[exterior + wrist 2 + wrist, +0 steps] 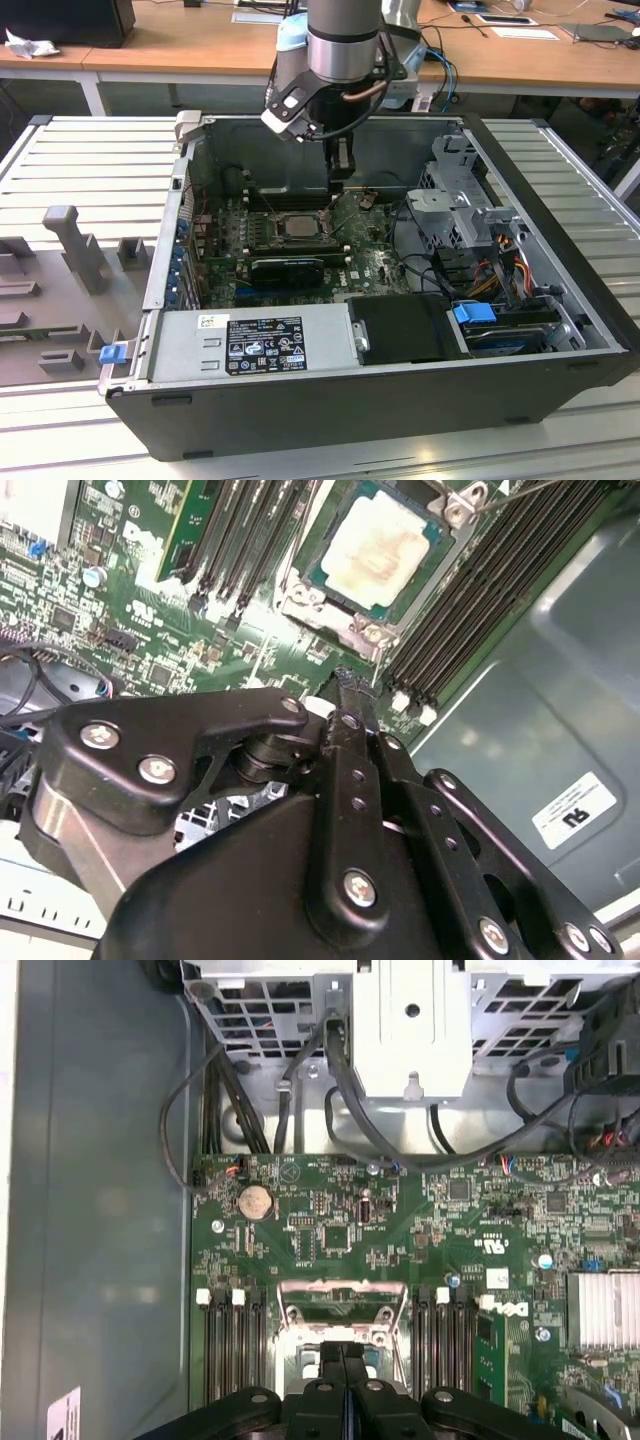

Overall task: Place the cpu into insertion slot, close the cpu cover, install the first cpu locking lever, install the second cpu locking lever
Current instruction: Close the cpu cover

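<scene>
While my closed gripper is hovering beside the cpu, the case is lying on a ribbed table near desks.

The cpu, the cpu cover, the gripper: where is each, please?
cpu (385,542): second wrist view, middle of pale top.
cpu cover (330,612): second wrist view, silver frame edge.
gripper (343,1350): first wrist view, between fingertips.

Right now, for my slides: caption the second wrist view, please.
Closed hand beside the chip seated under its metal frame.
</scene>
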Controlling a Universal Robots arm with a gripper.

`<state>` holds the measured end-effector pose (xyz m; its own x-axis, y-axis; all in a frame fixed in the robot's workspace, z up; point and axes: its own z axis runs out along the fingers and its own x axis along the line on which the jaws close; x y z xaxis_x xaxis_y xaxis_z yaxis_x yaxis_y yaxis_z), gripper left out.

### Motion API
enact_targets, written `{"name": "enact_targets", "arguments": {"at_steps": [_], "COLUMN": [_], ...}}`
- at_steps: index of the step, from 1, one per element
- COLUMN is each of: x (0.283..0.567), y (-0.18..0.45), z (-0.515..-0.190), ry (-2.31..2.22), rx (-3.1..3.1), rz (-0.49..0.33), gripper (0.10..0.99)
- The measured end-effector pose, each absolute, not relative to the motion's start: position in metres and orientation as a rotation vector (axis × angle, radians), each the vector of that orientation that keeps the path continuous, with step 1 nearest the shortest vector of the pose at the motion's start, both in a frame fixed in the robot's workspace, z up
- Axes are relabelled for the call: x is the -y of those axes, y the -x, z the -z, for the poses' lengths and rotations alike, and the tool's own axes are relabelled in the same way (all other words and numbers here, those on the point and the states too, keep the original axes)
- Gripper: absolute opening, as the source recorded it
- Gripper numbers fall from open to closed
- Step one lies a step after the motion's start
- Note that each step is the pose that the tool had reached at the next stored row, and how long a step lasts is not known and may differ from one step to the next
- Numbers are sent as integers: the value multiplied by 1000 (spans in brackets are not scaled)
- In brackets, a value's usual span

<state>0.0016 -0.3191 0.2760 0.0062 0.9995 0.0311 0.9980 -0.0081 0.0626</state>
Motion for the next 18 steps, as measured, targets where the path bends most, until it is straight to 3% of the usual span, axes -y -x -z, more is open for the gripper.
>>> {"name": "enact_targets", "arguments": {"at_steps": [18], "x": [319], "y": [-34], "z": [-268], "ry": [-2213], "rx": [-2197], "rz": [-102], "gripper": [106]}}
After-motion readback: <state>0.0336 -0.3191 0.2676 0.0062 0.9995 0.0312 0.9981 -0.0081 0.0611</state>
